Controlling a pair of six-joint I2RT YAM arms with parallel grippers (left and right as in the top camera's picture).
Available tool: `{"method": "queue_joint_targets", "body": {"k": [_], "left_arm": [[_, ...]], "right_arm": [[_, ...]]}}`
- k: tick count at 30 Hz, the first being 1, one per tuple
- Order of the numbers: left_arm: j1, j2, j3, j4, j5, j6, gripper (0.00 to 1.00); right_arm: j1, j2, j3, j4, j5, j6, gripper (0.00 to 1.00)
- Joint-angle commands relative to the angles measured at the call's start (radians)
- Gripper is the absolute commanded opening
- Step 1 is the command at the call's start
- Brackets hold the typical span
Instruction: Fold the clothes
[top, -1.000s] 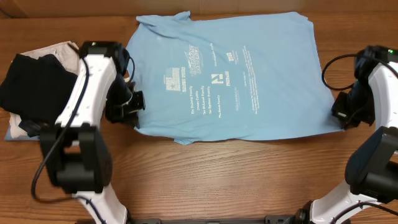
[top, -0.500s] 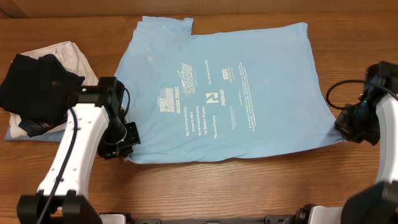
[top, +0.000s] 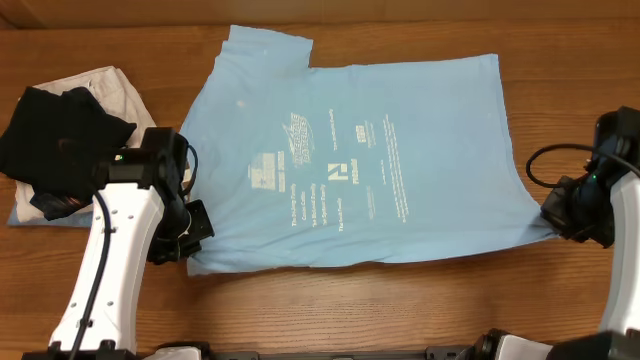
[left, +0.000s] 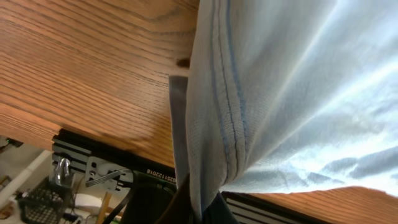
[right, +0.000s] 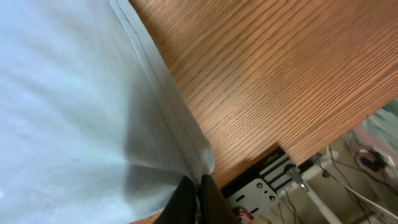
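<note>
Clamping left jaws on near-left corner of light sky-blue cotton T-shirt (top: 430, 130), right jaws on near-right corner, on brown wooden table (top: 400, 300).

Light sky-blue cotton T-shirt (top: 400, 150), centre of overhead frame: white printed lettering plus small logos, set in several blocks and short columns, lines running sideways across fabric. All too small to read; no word or number legible.

Black metal rail (left: 134, 163), lower left of left wrist frame: short row of white digits, upside down, blurred, not readable with certainty.
</note>
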Motion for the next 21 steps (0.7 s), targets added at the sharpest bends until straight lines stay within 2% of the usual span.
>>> {"method": "queue_joint_targets", "body": {"k": [1, 11, 21], "left_arm": [[0.006, -0.026, -0.004, 0.043, -0.014, -0.033, 0.04], [0.003, -0.009, -0.004, 0.383, 0.073, -0.033, 0.04], [0.005, 0.075, -0.004, 0.531, 0.073, -0.045, 0.04]], "right_arm": [[-0.003, -0.046, -0.004, 0.022, 0.007, 0.017, 0.04], [-0.002, 0.074, -0.004, 0.184, -0.006, -0.006, 0.04], [-0.002, 0.227, -0.003, 0.303, -0.087, -0.040, 0.04]]}}
